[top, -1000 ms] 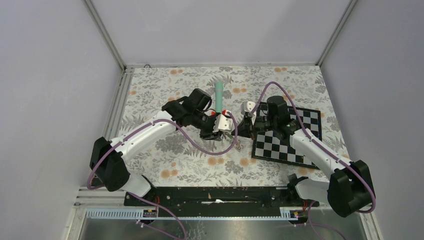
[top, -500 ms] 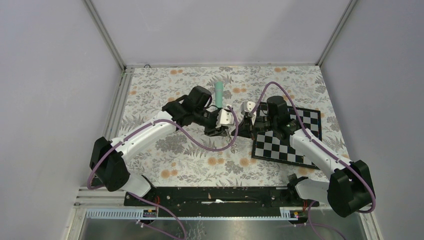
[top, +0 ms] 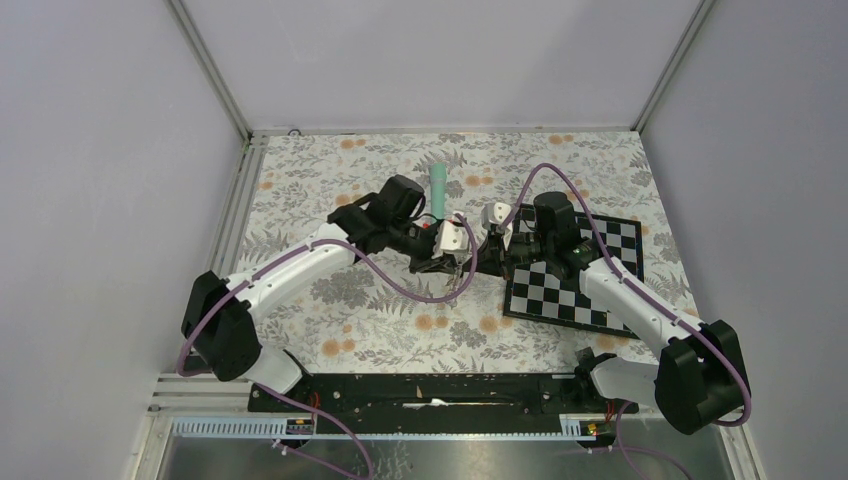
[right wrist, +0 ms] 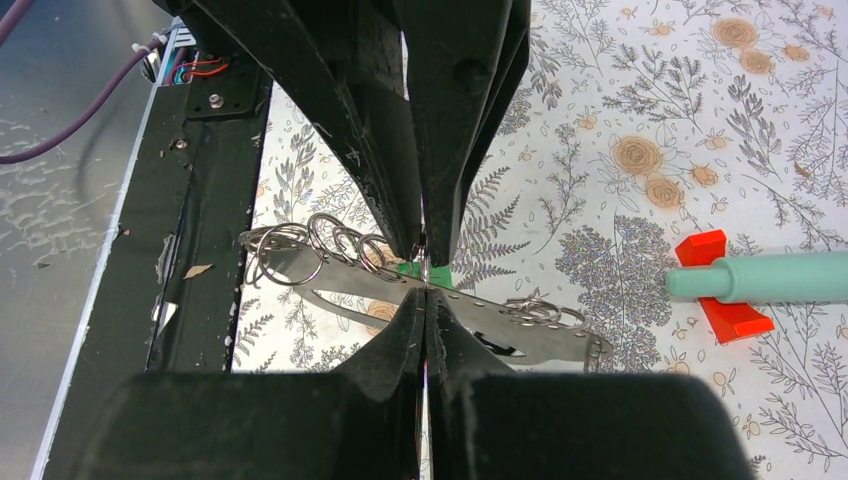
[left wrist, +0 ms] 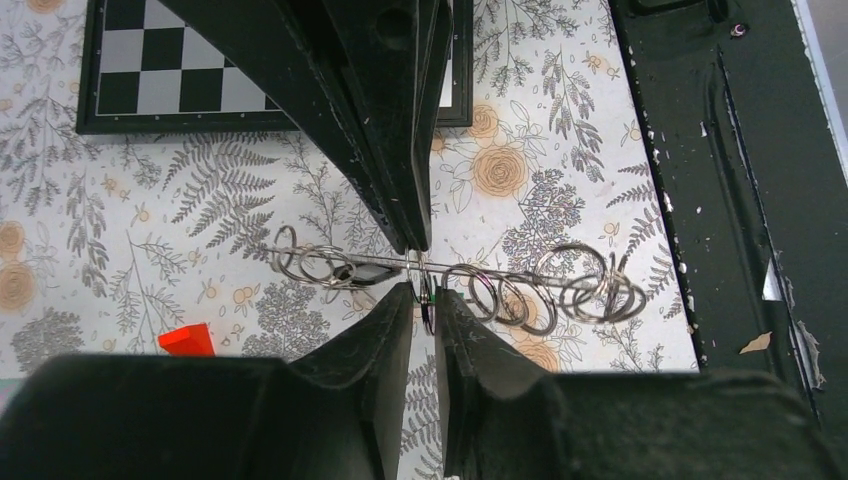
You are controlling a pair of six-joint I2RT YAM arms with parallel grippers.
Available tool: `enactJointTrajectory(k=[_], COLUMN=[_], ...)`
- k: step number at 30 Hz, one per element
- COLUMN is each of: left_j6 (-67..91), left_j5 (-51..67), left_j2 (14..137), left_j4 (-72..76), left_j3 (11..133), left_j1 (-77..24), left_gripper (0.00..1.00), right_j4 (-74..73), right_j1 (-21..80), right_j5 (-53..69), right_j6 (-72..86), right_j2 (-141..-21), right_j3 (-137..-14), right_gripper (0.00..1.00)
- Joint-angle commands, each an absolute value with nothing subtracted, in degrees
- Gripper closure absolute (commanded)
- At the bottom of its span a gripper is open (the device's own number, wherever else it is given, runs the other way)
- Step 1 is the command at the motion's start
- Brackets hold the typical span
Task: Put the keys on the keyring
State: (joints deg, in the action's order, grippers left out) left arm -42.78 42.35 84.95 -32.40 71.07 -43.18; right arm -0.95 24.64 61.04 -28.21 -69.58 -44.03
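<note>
The keyring (right wrist: 540,330) is a flat grey strap carrying several loose metal rings (right wrist: 330,245), held up above the tabletop between the two arms. In the left wrist view it is edge-on, a thin line strung with rings (left wrist: 520,290). My right gripper (right wrist: 425,297) is shut on the strap's middle, and its tips come down from above in the left wrist view (left wrist: 415,245). My left gripper (left wrist: 425,300) faces it tip to tip. Its jaws stand narrow, with a small ring and the green key head (right wrist: 427,270) between them. In the top view both grippers (top: 455,262) (top: 482,260) meet at mid-table.
A teal stick (right wrist: 770,277) on a red base (right wrist: 725,315) lies beyond the grippers, also in the top view (top: 438,188). A chessboard (top: 585,285) lies under the right arm. The black base rail (left wrist: 740,200) runs along the near table edge.
My left gripper has moved right, up against the right gripper's tips, and its jaws have narrowed around the ring and green key. The right gripper has stayed put, still shut.
</note>
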Motion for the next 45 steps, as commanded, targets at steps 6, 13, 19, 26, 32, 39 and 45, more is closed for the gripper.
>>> enactJointTrajectory(k=[6, 13, 19, 26, 32, 39, 45], left_j6=[-41.64, -40.76, -40.62, -37.73, -33.2, -29.9, -29.39], left_j5=[45.27, 45.52, 45.19, 42.22, 39.45, 40.78, 41.91], left_j2=[85.8, 86.66, 86.47, 83.98, 82.25, 81.82, 82.37], left_j4=[-29.47, -29.33, -29.36, -29.8, -29.88, -29.88, -29.88], left_j3=[70.36, 71.59, 71.44, 71.13, 71.66, 71.7, 71.8], left_j1=[-43.12, -43.17, -43.15, -43.2, -44.01, -44.59, -44.63], left_gripper=[0.81, 0.86, 1.0, 1.0, 1.0, 1.0, 1.0], right_j4=[1.71, 2.09, 2.09, 2.18, 3.02, 3.0, 6.04], right_j1=[24.96, 24.96, 24.96, 24.96, 24.96, 24.96, 24.96], right_j5=[63.0, 63.1, 62.8, 61.21, 60.34, 61.65, 62.76], right_j6=[-27.29, -27.03, -27.16, -26.7, -22.64, -21.15, -17.55], right_j2=[-69.24, -69.33, -69.2, -68.95, -68.44, -67.86, -68.05], right_j3=[-44.48, -44.26, -44.15, -44.66, -46.12, -47.17, -46.88], right_gripper=[1.0, 1.0, 1.0, 0.97, 0.72, 0.63, 0.64])
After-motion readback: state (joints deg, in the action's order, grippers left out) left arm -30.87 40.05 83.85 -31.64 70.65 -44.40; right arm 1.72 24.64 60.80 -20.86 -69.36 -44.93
